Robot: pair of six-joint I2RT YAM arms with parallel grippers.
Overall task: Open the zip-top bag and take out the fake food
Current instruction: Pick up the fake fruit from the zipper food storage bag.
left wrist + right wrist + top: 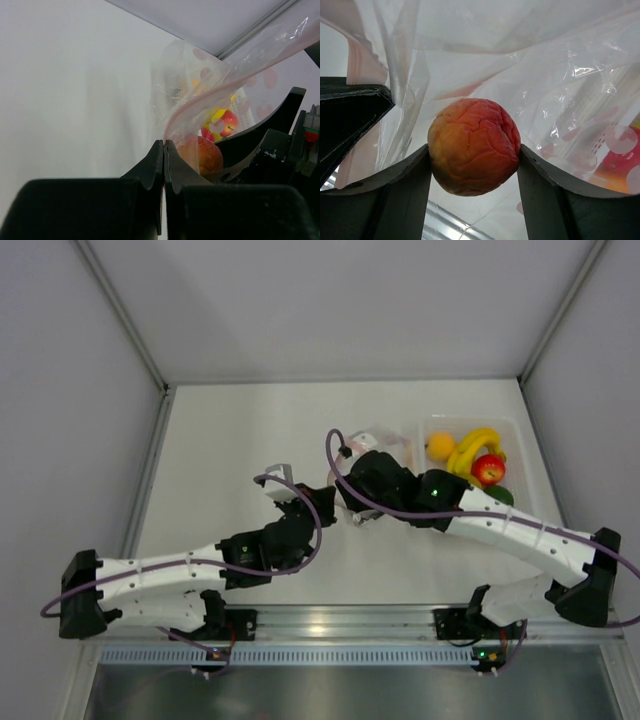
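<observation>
Left fingers (150, 170) pressed together, pinching the pink zip edge of the clear crinkly plastic zip-top bag (182, 70), mid white counter (230, 430). Right fingers (405, 190) clamped on a wrinkled orange-red plastic peach (474, 145), bag film behind and above it. Far right: clear rigid tray (428, 426) holding yellow bananas (472, 448), red apple (489, 470), orange (440, 445).

Bare surface (230, 430) fills upper left; tray (470, 420) blocks upper right; left arm (160, 575), right arm (510, 530) and zip-top bag (395, 443) crowd centre.
</observation>
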